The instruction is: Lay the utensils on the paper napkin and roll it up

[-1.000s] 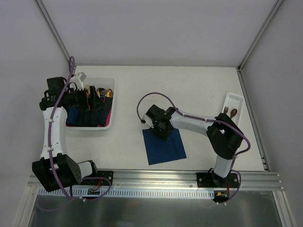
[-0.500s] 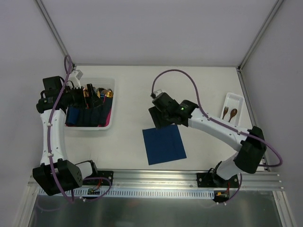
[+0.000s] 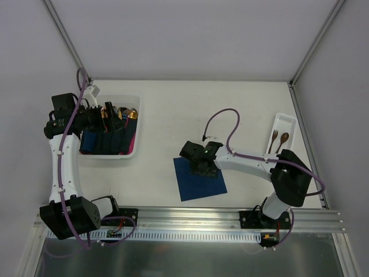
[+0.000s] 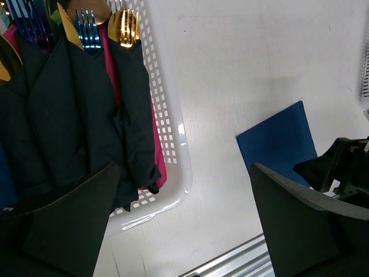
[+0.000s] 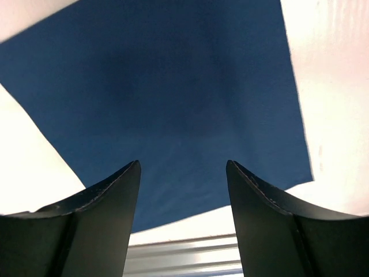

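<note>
Two utensils (image 3: pixel 279 138) lay in the tray (image 3: pixel 286 121) at frame right, long axes running roughly top to bottom, well apart from the napkin (image 3: pixel 199 187) at centre. The right end effector (image 3: pixel 204 167), nearer them, hovered over the napkin, half open, empty. The left end effector (image 4: pixel 183 190) hung wide open, empty, over the basket (image 3: pixel 134 101).

Navy paper napkin (image 3: pixel 195 188) flat mid-table; utensils (image 3: pixel 284 138), seemingly bronze, in right tray (image 3: pixel 286 119)
</note>
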